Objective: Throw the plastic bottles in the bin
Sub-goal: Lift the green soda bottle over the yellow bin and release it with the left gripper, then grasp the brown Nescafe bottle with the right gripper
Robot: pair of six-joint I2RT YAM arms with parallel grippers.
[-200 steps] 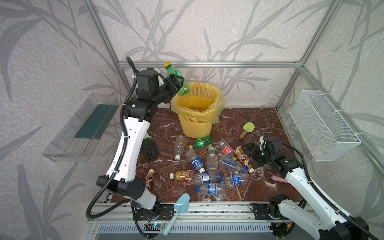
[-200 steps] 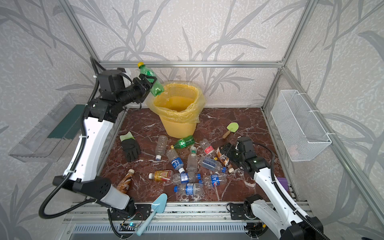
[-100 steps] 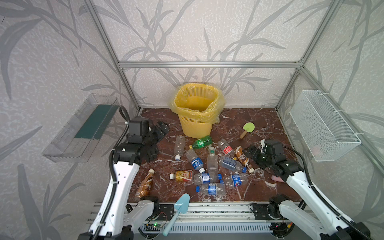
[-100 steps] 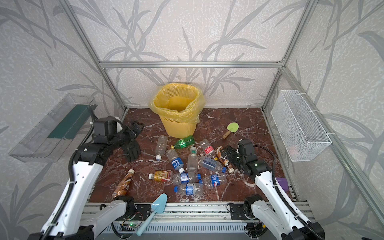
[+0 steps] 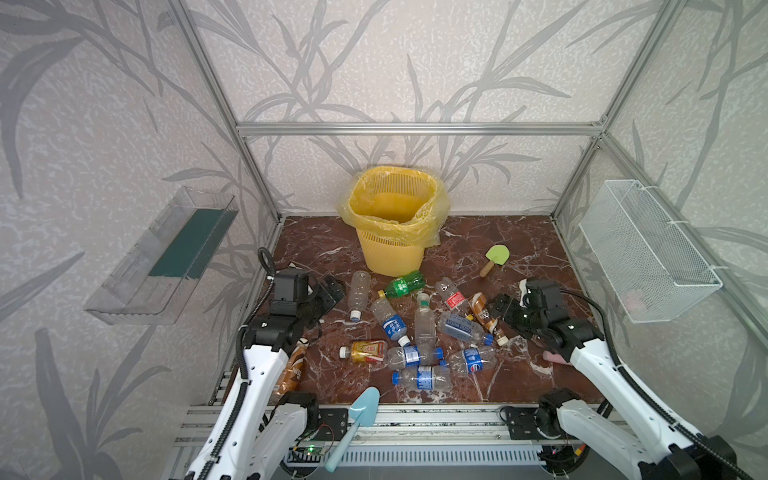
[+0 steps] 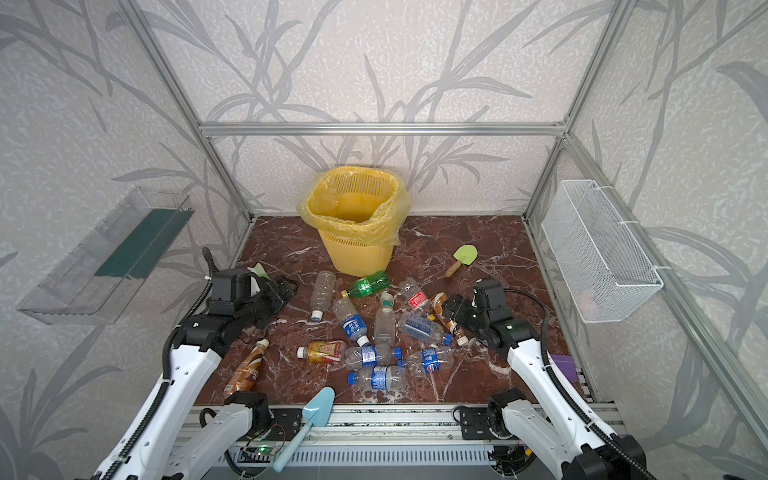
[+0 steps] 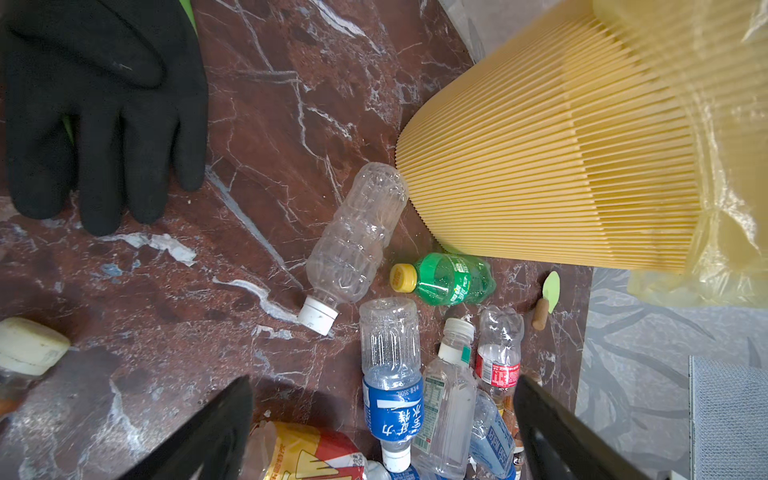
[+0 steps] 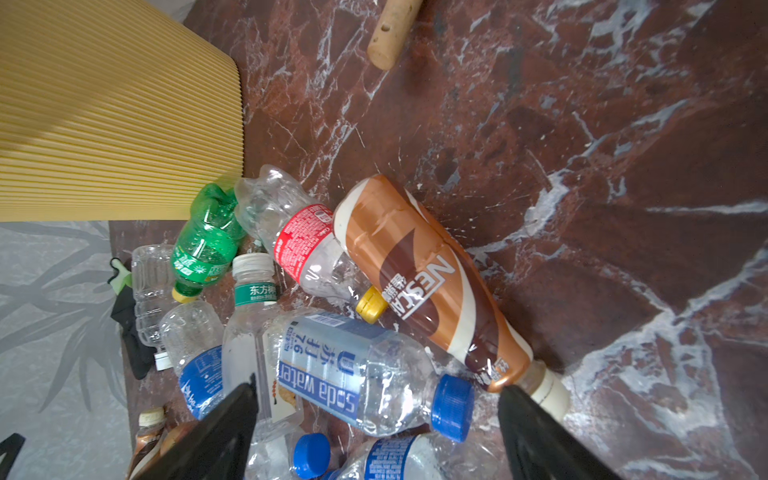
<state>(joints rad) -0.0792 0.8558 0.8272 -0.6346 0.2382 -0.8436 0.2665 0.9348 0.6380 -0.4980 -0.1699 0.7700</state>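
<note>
In both top views the bin (image 5: pixel 390 253), a tapered yellow lattice basket with a crinkled translucent liner folded over its rim, stands at twelve o'clock on the red-veined marble worktop (image 5: pixel 519 249). The plastic bottles (image 5: pixel 424 328) lie on their sides from its foot toward six o'clock. Most are clear ribbed shells with blue labels and caps, and a green bottle (image 5: pixel 405 284) lies just beside the bin's base. The left tool (image 5: pixel 328 291) hangs at nine o'clock and the right tool (image 5: pixel 500 307) at three o'clock, each with jaws apart and holding nothing. Only the left wrist view shows the black rubbery glove (image 7: pixel 104 104) plainly, flat on the stone; from above the arm mostly covers it. Only the right wrist view makes the lettering legible on a glossy brown coffee bottle (image 8: pixel 415 282), which lies against a red-labelled bottle (image 8: pixel 307 245) and a crumpled soda-water bottle (image 8: pixel 353 374).
</note>
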